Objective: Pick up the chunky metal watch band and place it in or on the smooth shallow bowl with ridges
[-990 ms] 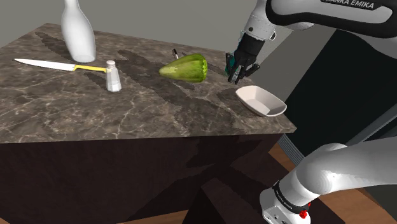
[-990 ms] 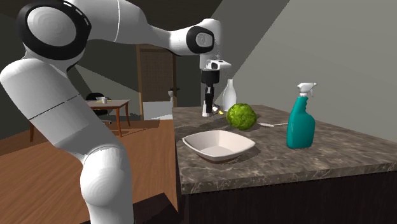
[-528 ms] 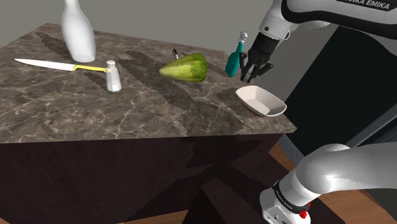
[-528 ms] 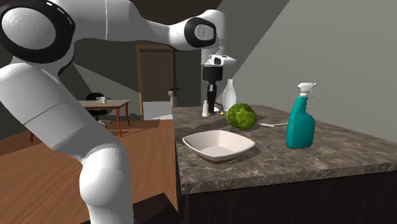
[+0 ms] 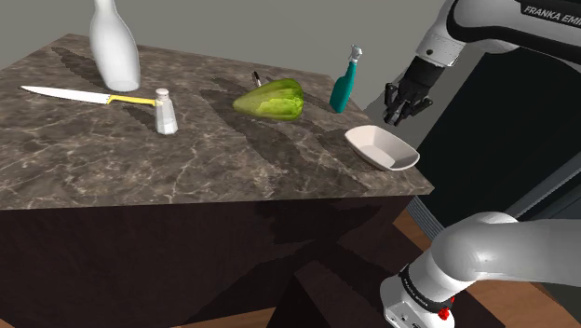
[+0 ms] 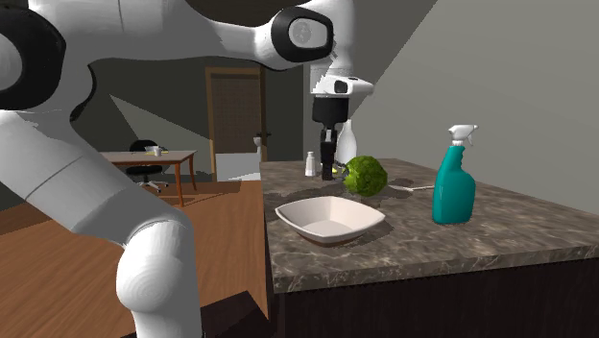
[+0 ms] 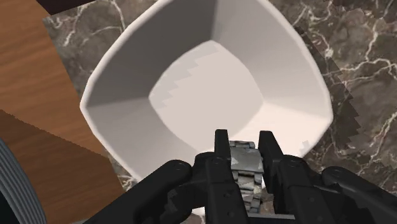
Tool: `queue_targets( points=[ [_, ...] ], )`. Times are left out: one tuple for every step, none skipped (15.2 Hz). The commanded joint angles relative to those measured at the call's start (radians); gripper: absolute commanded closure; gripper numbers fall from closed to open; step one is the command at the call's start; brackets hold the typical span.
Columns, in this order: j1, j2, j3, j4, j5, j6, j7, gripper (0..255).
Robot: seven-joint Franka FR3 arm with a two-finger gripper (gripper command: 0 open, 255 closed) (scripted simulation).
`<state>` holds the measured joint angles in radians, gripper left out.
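My black gripper (image 7: 243, 145) is shut on the chunky grey metal watch band (image 7: 245, 168), clasped between the two fingers. It hangs right above the white shallow bowl (image 7: 125, 79), over the bowl's rim on the gripper's side. In the shoulder view the gripper (image 5: 401, 112) hovers a little above the bowl (image 5: 382, 149) at the table's right corner. In the second exterior view the gripper (image 6: 328, 169) hangs above the bowl (image 6: 330, 220), in front of the green vegetable.
A green leafy vegetable (image 5: 271, 98), a teal spray bottle (image 5: 344, 86), a small shaker (image 5: 166, 112), a yellow-handled knife (image 5: 76, 94) and a tall white bottle (image 5: 114, 45) stand on the dark marble table (image 5: 186, 168). The bowl sits near the table's edge.
The gripper has travelled toward the shoulder view's right with the watch band, from beside the green vegetable to above the bowl. It uncovered the spray bottle on the way.
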<state>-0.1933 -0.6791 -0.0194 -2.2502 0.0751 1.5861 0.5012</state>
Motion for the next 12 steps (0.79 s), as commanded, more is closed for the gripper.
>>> queue_targets(
  points=[
    [-0.012, -0.019, -0.031, -0.025, -0.019, 0.003, -0.037, 255],
    [-0.012, -0.022, -0.031, -0.041, -0.020, 0.016, -0.038, 255],
    [-0.012, -0.025, -0.031, -0.056, -0.020, 0.028, -0.039, 255],
    [-0.013, -0.028, -0.031, -0.072, -0.020, 0.041, -0.040, 255],
    [-0.013, -0.031, -0.031, -0.087, -0.020, 0.053, -0.041, 255],
    [-0.013, -0.033, -0.031, -0.102, -0.020, 0.066, -0.042, 255],
    [-0.013, -0.035, -0.031, -0.117, -0.020, 0.079, -0.043, 255],
    [-0.014, -0.037, -0.031, -0.132, -0.020, 0.091, -0.043, 255],
    [-0.014, -0.039, -0.031, -0.147, -0.020, 0.104, -0.044, 255],
    [-0.014, -0.041, -0.031, -0.161, -0.020, 0.117, -0.045, 255],
    [-0.014, -0.042, -0.031, -0.176, -0.020, 0.130, -0.046, 255],
    [-0.015, -0.044, -0.031, -0.190, -0.020, 0.143, -0.047, 255]
  ],
)
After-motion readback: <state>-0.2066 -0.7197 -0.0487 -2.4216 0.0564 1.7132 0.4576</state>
